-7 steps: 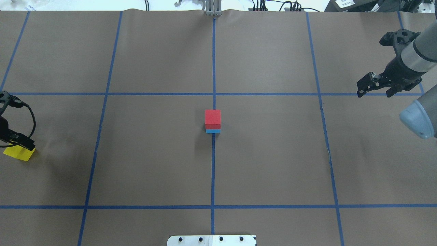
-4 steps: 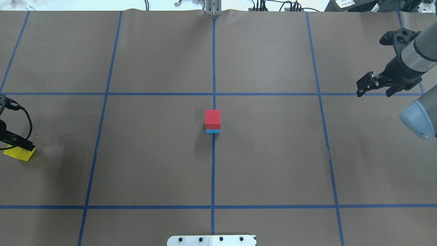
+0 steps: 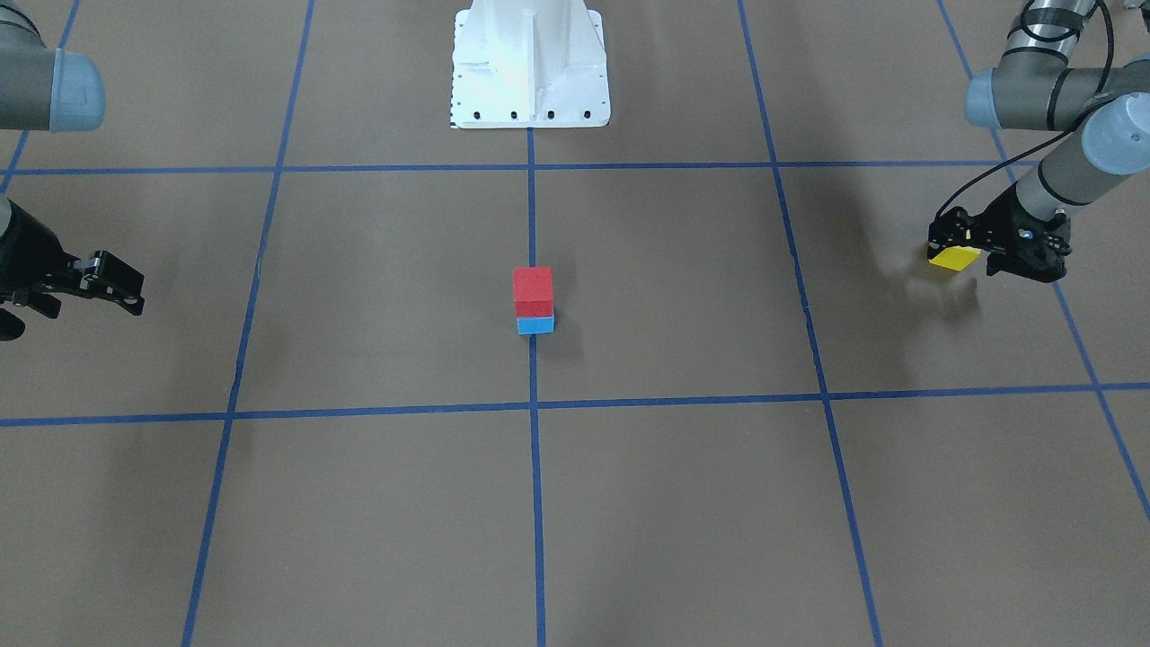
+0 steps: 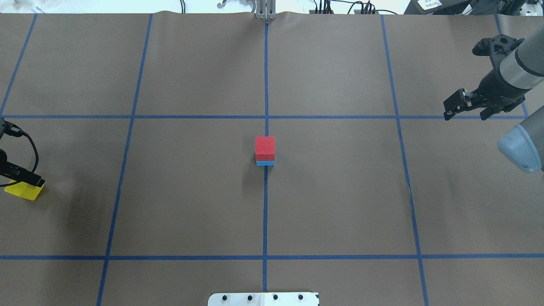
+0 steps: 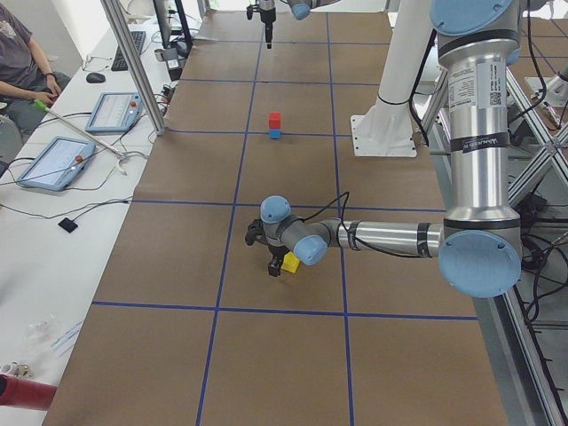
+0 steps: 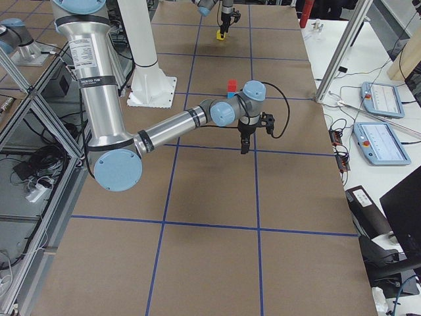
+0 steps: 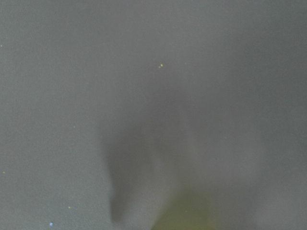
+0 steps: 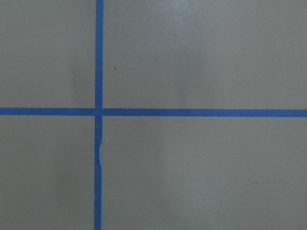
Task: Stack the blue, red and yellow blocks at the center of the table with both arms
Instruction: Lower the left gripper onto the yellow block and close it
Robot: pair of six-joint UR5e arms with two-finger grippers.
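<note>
A red block sits on a blue block at the table's centre; both also show in the front view, red above blue. The yellow block lies on the table at the far left edge. My left gripper is low over the yellow block, partly cut off by the frame. In the front view the left gripper looks open, its fingers astride the yellow block. The left wrist view is a grey blur. My right gripper is open and empty at the far right.
Blue tape lines divide the brown table cover into a grid. The robot's white base plate sits at the near edge. Tablets and cables lie on the operators' side. A person sits beyond that.
My left gripper has shifted slightly left and lower over the yellow block, and its cable moved with it. The yellow block, the stack and the right arm have not moved.
</note>
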